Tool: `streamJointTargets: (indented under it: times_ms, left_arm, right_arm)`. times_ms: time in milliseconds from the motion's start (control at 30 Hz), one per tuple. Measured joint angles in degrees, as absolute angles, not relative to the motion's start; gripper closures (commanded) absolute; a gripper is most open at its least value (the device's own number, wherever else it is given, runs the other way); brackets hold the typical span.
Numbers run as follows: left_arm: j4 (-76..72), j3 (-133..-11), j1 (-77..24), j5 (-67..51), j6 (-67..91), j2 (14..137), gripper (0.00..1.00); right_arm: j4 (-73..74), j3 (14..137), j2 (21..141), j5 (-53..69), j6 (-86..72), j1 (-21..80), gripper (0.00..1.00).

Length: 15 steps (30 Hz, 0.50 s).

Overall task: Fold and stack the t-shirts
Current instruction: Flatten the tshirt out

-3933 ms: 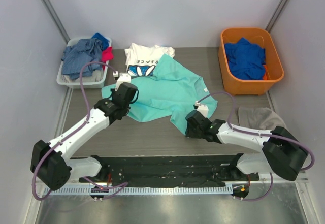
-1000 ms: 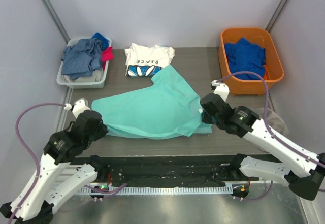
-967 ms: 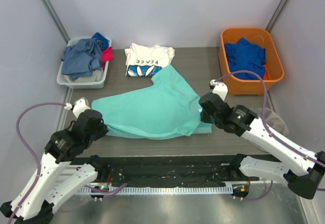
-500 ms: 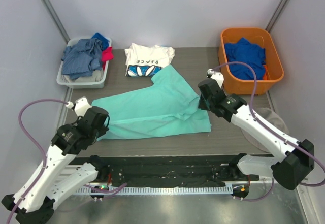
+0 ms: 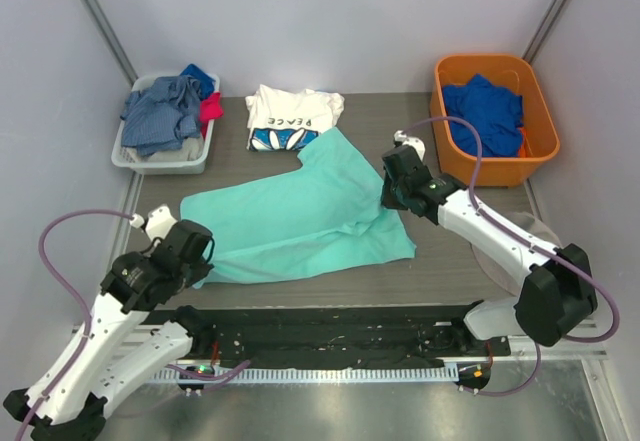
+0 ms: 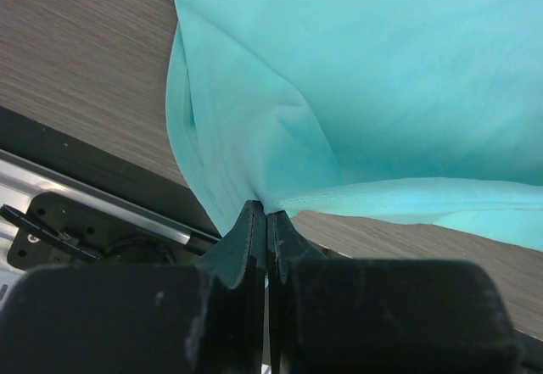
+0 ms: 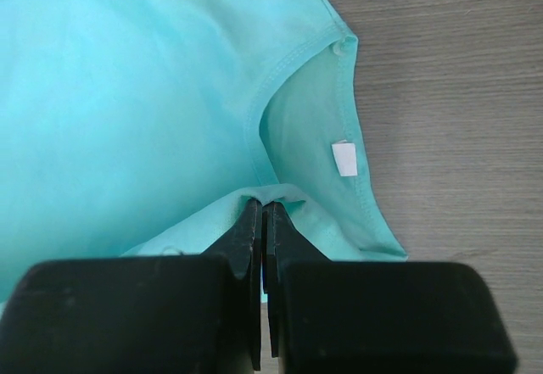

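I've got my left end effector (image 6: 265, 214) pinched tight on a corner of the plain mint-teal t-shirt (image 5: 300, 216) at eight o'clock, and my right end effector (image 7: 261, 203) clamped beside its collar at three. The shirt sprawls mid grey wood-grain desk (image 5: 380, 126), with the white "PEACE" t-shirt (image 5: 292, 116) at twelve.
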<state>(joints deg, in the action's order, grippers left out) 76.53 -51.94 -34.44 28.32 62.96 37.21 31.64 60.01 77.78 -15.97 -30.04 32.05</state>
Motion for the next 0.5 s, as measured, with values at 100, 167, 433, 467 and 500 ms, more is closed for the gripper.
streamJointTargets:
  times_ms: [100,167,433,467,500]
  left_arm:
    - [76.8,-52.5,-34.4,28.6,63.1,38.0,1.0]
    - [77.0,-53.1,-34.4,28.8,63.0,39.7,0.99]
    - [76.8,-53.5,-34.4,28.4,60.7,48.0,1.0]
    - [76.8,-53.5,-34.4,28.1,60.4,48.9,1.0]
    - [76.8,-53.5,-34.4,27.8,60.0,49.5,1.0]
  right_arm:
    - [31.2,60.9,78.5,-15.2,-29.7,31.2,0.99]
    - [30.7,61.8,79.3,-14.8,-29.5,30.6,0.99]
    - [29.6,63.5,82.5,-13.4,-28.6,29.5,0.99]
    - [29.5,63.5,82.7,-13.2,-28.5,29.5,0.99]
    - [29.5,63.5,82.9,-13.0,-28.5,29.5,0.99]
